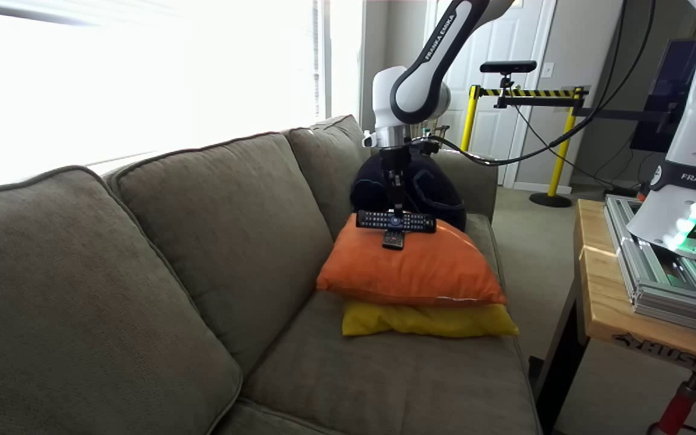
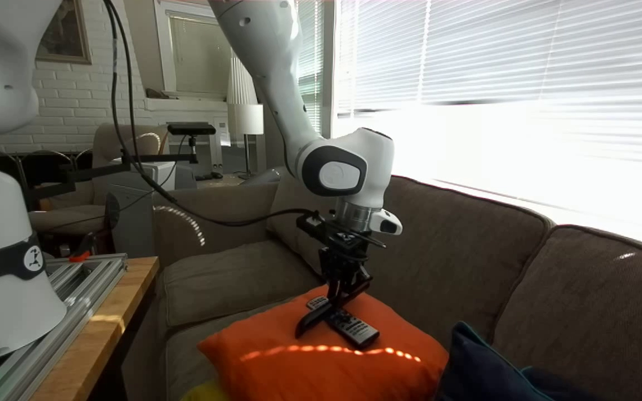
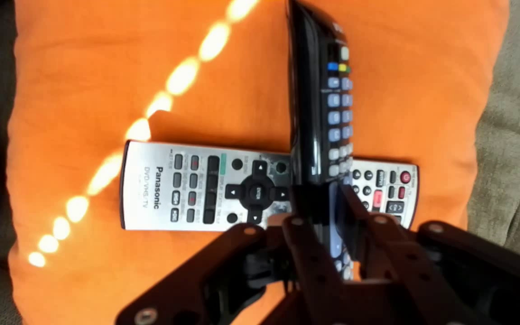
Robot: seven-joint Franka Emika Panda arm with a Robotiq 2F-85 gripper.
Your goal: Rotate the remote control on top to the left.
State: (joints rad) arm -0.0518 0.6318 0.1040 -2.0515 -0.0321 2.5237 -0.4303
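The black remote control [image 3: 305, 104] with pale buttons is on top, lying crosswise over a silver remote [image 3: 206, 189]. The black remote shows in both exterior views [image 1: 375, 220] [image 2: 312, 320]; it is tipped on its side, buttons facing an exterior camera. My gripper [image 3: 334, 205] is closed around its middle, one finger on its back and one on its button face. The gripper points down at the remotes in both exterior views [image 1: 396, 205] [image 2: 336, 295]. Part of the black remote is hidden behind the fingers in the wrist view. The silver remote [image 2: 357, 329] lies flat on the orange cushion [image 1: 414, 266].
A yellow cushion [image 1: 426, 320] lies under the orange one on the grey-brown sofa [image 1: 191, 217]. A dark navy bundle [image 1: 438, 187] sits behind the cushion, near the sofa arm. The sofa backrest [image 2: 449, 250] rises on one side. A wooden bench [image 1: 602, 290] bears the robot base.
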